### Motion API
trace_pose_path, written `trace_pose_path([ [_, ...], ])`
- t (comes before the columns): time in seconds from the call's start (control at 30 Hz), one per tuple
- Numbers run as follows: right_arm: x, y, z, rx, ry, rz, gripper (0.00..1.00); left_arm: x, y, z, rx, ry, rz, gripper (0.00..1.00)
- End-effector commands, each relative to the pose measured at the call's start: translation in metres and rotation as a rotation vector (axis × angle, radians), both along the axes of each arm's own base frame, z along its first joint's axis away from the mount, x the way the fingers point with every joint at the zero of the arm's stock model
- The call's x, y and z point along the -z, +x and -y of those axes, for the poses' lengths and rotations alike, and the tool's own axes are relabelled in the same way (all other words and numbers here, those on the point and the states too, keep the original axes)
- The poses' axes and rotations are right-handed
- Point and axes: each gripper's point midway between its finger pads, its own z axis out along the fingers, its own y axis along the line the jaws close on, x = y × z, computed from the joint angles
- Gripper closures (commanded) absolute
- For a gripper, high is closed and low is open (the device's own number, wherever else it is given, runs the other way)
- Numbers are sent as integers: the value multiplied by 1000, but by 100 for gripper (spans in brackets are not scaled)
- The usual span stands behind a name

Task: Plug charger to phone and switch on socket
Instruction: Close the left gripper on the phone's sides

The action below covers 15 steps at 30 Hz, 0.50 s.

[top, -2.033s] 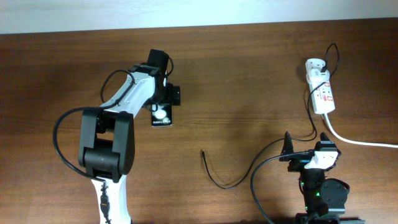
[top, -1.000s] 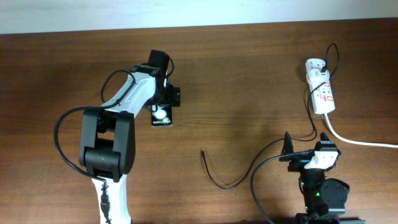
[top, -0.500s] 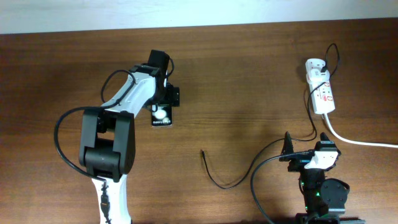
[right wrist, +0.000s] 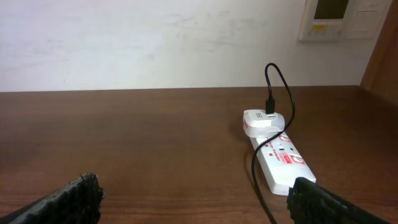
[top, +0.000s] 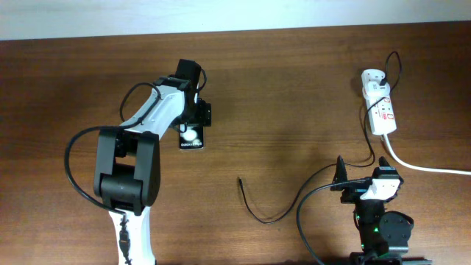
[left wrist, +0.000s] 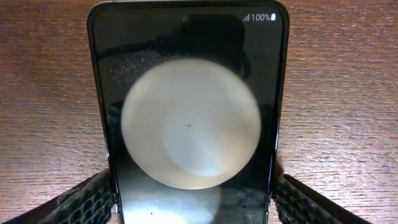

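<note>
Dark brown wooden tabletop (top: 294, 88) fills the overhead view, with a pale strip of wall (top: 221, 15) along the top edge. At upper left of that view, the white-and-black left gripper (left wrist: 194, 186) hangs over the small black rectangular smartphone (top: 192, 138), which lies flat with its glossy face up. The wrist view shows the textured black fingers (left wrist: 93, 196) on either side of the phone, right at its long edges; whether they press it I cannot tell. At lower centre the thin black charger cable (top: 268, 220) lies in a loose curve. Its small plug tip (top: 240, 180) rests on bare wood, well apart from the phone. At lower right the right gripper (right wrist: 193, 190) has its fingers spread wide, holding nothing. At upper right lies the white elongated power strip (top: 383, 107) with red markings. A white adapter (top: 372, 77) sits in its far end, and a thick white cord (top: 423, 166) runs off the right edge.
</note>
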Motion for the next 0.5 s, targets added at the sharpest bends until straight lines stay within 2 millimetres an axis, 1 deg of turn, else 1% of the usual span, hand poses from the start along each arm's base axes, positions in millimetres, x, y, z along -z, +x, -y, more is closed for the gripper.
trace_pose_path([
  [0.0,3,0,-1,-1,-6,-5,1,18,-12,1,20,13,-60,16],
  [0.2,3,0,-1,-1,-6,-5,1,18,-12,1,20,14,-61,16],
  [0.27,3,0,-1,-1,-6,-5,1,18,-12,1,20,14,-61,21],
  [0.37,3,0,-1,-1,-6,-5,1,18,-12,1,20,14,-61,21],
  [0.47,3,0,-1,-1,-6,-5,1,18,-12,1,20,14,-60,7],
])
